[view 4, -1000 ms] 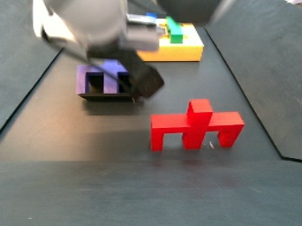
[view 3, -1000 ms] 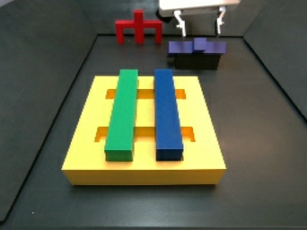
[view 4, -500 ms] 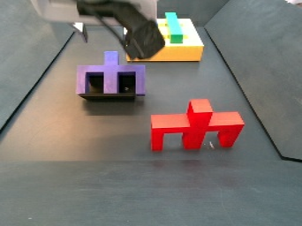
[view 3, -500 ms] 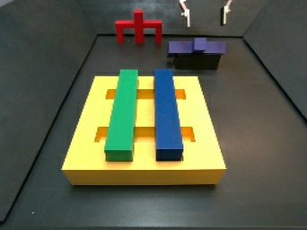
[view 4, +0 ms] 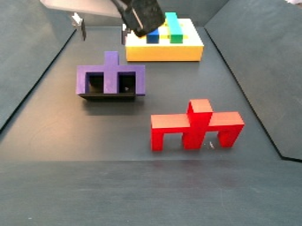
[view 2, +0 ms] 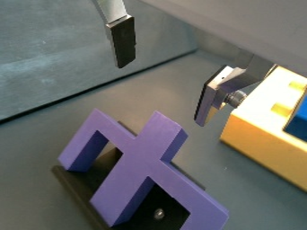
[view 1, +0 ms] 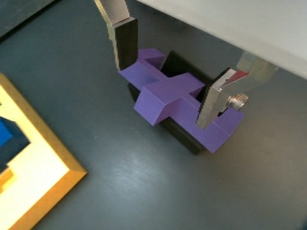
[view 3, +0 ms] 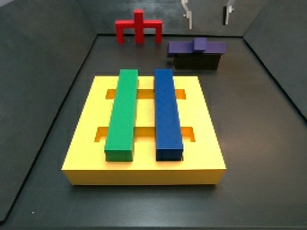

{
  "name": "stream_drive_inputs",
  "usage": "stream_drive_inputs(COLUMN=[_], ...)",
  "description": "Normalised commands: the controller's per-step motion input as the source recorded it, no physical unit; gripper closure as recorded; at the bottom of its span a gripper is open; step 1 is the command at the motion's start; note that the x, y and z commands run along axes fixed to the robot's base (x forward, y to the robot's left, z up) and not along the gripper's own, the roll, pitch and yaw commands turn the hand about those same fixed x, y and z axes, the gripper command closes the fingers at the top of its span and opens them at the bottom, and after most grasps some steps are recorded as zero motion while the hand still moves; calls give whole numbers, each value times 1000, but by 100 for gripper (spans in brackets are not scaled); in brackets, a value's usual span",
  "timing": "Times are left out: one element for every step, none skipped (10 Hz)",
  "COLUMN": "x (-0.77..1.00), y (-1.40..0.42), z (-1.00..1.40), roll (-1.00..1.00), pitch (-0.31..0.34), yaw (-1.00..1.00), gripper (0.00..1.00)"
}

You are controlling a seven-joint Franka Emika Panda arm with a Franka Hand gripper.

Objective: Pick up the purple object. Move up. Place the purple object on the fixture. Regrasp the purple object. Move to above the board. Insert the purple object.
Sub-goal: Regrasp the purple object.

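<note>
The purple object (view 3: 196,47) lies on the fixture (view 3: 196,61) at the back right, its stem pointing away from the legs; it also shows in a side view (view 4: 109,79) on the fixture (view 4: 112,96). My gripper (view 3: 206,13) is open and empty, well above the purple object and apart from it. In one wrist view its fingers (view 1: 125,40) (view 2: 121,40) stand either side of the purple object (view 1: 171,94) (view 2: 135,166) below. The board (view 3: 144,160) is a yellow slab bearing a green bar (view 3: 122,108) and a blue bar (view 3: 167,110).
A red piece (view 4: 195,128) of similar shape stands on the floor beside the fixture, also in a side view (view 3: 139,29). The board's yellow edge shows in both wrist views (view 1: 36,184) (view 2: 267,130). Dark walls ring the floor.
The gripper has risen, jaws open. The purple object has stayed in place.
</note>
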Motion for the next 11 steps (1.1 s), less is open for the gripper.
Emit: stream_drive_inputs(x=[34,26,9,31,126,134,146,126,57,-14,-60], y=[-57,-60,-71,-46,-26,0,0,0,0,-80,-83], z=[91,89,17,0,-20,-71,-43,-74,-86,-29,-29], roll=[1000,1000,1000,1000,880,669,851,969,1000,1000,1000], pitch=[309,437,463,449,274,51,6,17,29,229,346], yaw=[91,137,151,186,229,274,326,289,231,51,0], gripper=[0,0,0,0,0,0,0,0,0,0,0])
